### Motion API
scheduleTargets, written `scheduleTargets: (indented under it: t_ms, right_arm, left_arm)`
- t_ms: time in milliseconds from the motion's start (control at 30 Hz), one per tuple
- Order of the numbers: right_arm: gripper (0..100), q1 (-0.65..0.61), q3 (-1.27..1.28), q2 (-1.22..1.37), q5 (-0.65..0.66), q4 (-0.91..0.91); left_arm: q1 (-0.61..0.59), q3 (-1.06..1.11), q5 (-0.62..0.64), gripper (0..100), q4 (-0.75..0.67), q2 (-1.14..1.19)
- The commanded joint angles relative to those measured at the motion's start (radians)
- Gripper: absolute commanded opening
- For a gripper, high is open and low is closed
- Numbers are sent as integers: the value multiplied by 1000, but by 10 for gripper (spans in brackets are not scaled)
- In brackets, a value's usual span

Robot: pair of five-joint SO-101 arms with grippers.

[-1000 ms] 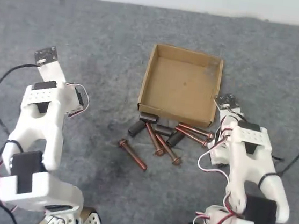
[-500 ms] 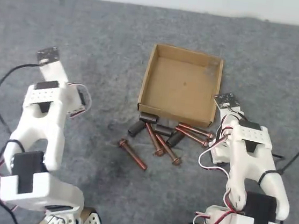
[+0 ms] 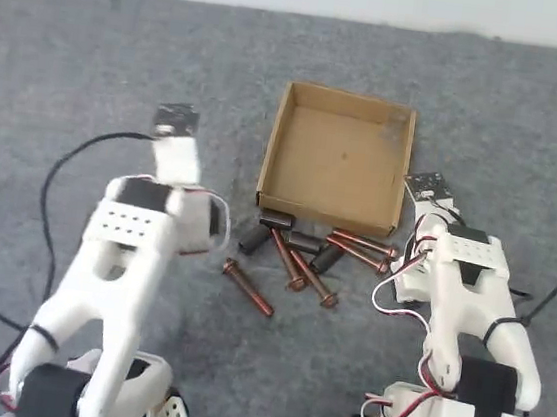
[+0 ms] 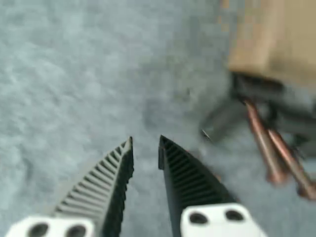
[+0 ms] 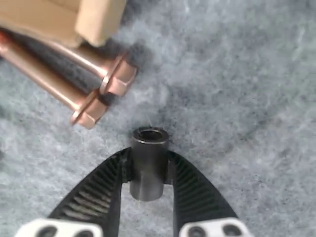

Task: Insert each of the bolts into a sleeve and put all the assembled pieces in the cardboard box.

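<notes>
Several copper bolts (image 3: 286,260) and black sleeves (image 3: 252,238) lie in a pile on the grey carpet, just in front of the cardboard box (image 3: 339,165). One bolt (image 3: 247,288) lies apart at the pile's left. My right gripper (image 5: 148,158) is shut on an upright black sleeve (image 5: 149,170), low over the carpet beside two bolt heads (image 5: 118,79) and the box corner (image 5: 98,19). My left gripper (image 4: 145,143) hangs over bare carpet, slightly open and with nothing in it. Ahead of it lie a sleeve (image 4: 222,118) and bolts (image 4: 261,143).
The box holds nothing and stands at the middle back of the carpet. The left arm (image 3: 128,252) leans in from the left toward the pile, and the right arm (image 3: 465,290) stands at the box's front right corner. Cables trail beside both arms.
The left arm has swung right and forward, from the far left toward the pile of bolts and sleeves. The right arm has hardly moved.
</notes>
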Motion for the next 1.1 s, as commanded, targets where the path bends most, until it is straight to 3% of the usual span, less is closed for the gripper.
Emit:
scheduleTargets:
  t_ms: [0, 267, 567, 767, 1067]
  right_arm:
    - [7, 2, -15, 10, -12, -31]
    - [7, 1, -15, 10, -9, -31]
    - [7, -1, -15, 10, -5, -31]
    - [7, -1, -15, 10, -5, -31]
    - [7, 4, -15, 10, -3, -31]
  left_arm:
    - [129, 24, 6, 88, 40, -40]
    - [299, 27, -48, 88, -12, 173]
    - [302, 73, -49, 91, -100, 218]
    - [296, 102, 37, 186, -117, 218]
    - [295, 114, -48, 106, -103, 219]
